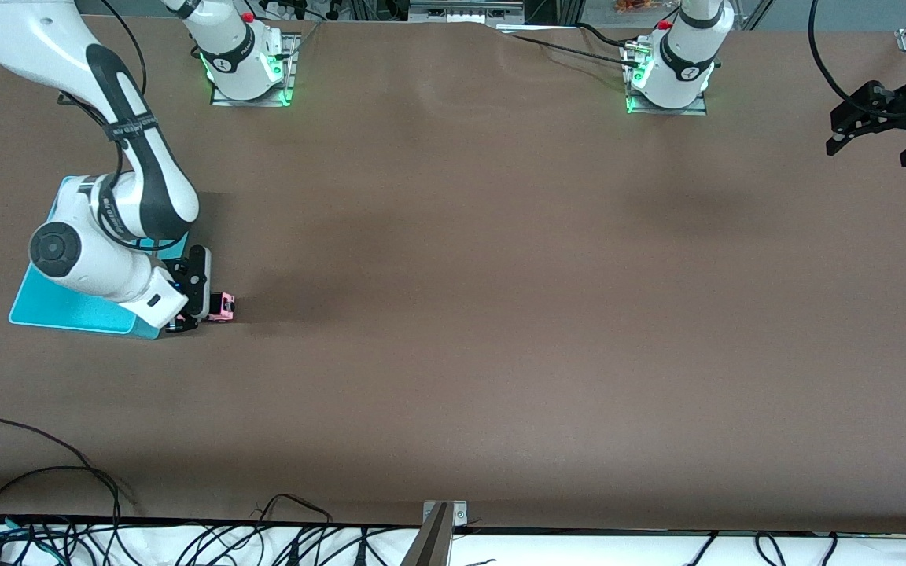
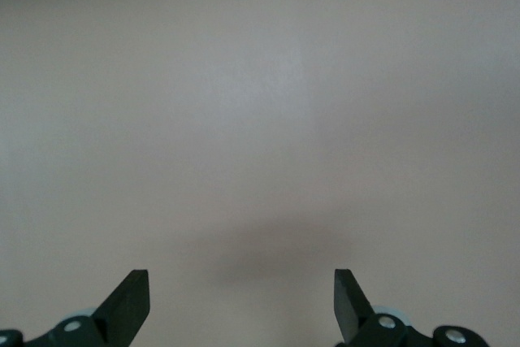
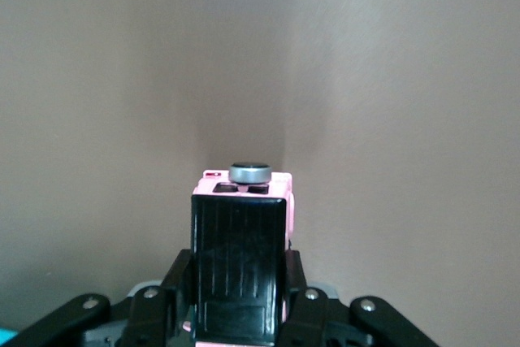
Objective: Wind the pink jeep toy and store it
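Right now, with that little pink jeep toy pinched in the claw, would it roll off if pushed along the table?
Probably: the pink jeep toy is a wheeled car, and the table is smooth. It looks like hard plastic, likely stiff. Being tiny between the right claw, it is probably light.

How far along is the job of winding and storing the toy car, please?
Done: the right gripper has shut on the pink toy car, which is held above the table beside the turquoise bin. Left: winding it and putting it in the bin. The left gripper waits, open.
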Robot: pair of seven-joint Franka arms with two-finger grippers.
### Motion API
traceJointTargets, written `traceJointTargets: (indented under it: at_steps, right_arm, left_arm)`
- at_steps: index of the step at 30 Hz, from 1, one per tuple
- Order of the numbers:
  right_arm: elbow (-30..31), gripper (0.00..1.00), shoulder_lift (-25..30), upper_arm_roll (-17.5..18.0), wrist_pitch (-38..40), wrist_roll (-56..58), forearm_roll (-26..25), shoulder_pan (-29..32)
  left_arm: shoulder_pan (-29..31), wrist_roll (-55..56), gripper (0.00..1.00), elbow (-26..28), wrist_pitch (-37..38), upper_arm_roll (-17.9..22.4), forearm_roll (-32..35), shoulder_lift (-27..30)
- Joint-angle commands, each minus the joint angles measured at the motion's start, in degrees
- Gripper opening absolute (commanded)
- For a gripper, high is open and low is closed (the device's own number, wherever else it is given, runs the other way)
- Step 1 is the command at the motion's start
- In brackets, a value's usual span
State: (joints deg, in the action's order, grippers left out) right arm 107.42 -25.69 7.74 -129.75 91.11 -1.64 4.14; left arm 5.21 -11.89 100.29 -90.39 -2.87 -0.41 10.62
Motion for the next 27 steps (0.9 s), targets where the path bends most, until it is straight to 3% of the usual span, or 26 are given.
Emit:
traceJointTargets:
  at_steps: [1, 7, 14, 19, 27]
  right_arm:
    - [-8.79, 0.15, 0.99, 0.35, 10.9, -1.9, -0.73, -1.23]
    - [-14.95, 0.15, 1.95, -0.18, 20.49, -1.64, -0.47, -1.15]
    - [-14.25, 0.15, 6.52, -3.95, 27.26, -0.15, -0.38, -0.88]
    - [-11.89, 0.15, 9.86, -7.91, 29.73, 3.54, -0.38, -0.8]
    - [-2.66, 0.15, 14.87, -14.85, 27.45, 10.04, -0.38, -0.88]
  left_arm:
    - [-0.2, 2.57, 1.0, -2.21, 7.06, 0.5, -1.0, -0.95]
    - [-1.34, 9.16, 1.0, -2.21, 8.3, -0.2, -1.18, -0.86]
    - [-1.96, 11.37, 1.0, -3.78, 8.74, -1.0, -0.91, -2.61]
    - [-1.26, 11.19, 1.0, -9.5, 8.83, -0.29, -0.91, -6.31]
    - [-1.78, 11.19, 1.0, -9.77, 8.74, -0.29, -0.39, -7.01]
